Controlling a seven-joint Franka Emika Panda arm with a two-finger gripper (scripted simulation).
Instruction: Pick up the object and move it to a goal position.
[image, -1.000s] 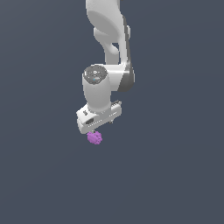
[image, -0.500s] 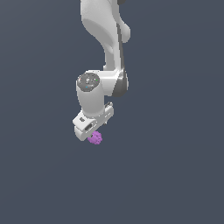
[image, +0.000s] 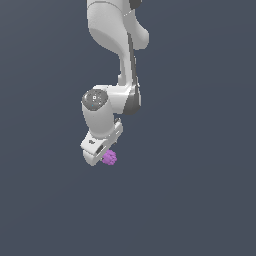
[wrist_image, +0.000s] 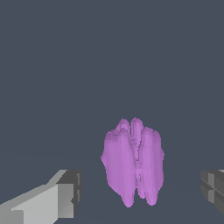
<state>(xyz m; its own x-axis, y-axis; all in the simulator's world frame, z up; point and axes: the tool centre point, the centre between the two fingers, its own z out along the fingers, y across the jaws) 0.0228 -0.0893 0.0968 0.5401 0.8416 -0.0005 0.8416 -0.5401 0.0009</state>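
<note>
Your gripper (image: 103, 156) hung over the purple berry (wrist_image: 132, 162). Fingers (wrist_image: 65, 194) stood spread wide, the berry between them, untouched, nothing gripped.

Arm reaches down, gripper (image: 106, 156) jaws spread apart.

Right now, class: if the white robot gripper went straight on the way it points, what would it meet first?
The small purple lumpy berry-like ball. In the wrist view it sits between the open fingers of the gripper, directly ahead, though how far ahead is unclear.
</note>
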